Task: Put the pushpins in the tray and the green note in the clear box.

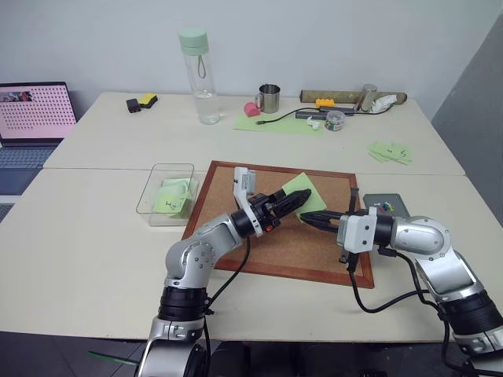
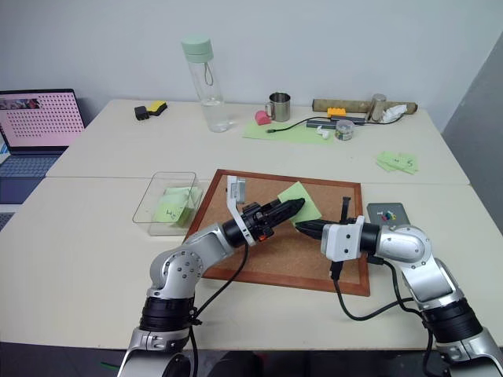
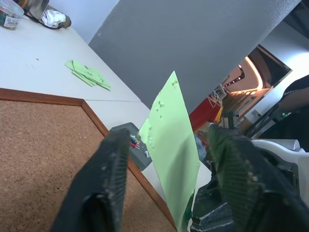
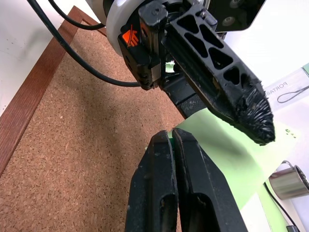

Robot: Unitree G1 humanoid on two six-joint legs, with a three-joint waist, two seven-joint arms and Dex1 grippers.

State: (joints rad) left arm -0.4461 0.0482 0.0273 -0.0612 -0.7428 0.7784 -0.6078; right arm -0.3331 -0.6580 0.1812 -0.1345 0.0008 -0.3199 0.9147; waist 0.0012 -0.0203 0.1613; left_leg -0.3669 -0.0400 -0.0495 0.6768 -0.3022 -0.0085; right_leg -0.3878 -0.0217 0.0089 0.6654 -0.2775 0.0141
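Green note (image 3: 171, 145): thin matte paper slip, upright above the corkboard (image 1: 306, 239).
My right gripper (image 4: 170, 140): pinching its edge.
My left gripper (image 3: 166, 166): ribbed fingers spread around it.

The palm-sized paper note (image 1: 298, 193) was light green (with small marks near its edge); the cork-surfaced pinboard (image 1: 259, 236) speckled tan, framed reddish-brown; the small flat tray (image 1: 387, 203) dark grey.

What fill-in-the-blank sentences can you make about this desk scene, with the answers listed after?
1. The right claw is ___ on a corner of the green note.
2. The left claw is ___, one finger on each side of the note.
3. The pushpins lie in the tray, on the robot's ___ of the corkboard.
4. The clear box stands on the robot's ___ of the corkboard.

Answers: shut; open; right; left
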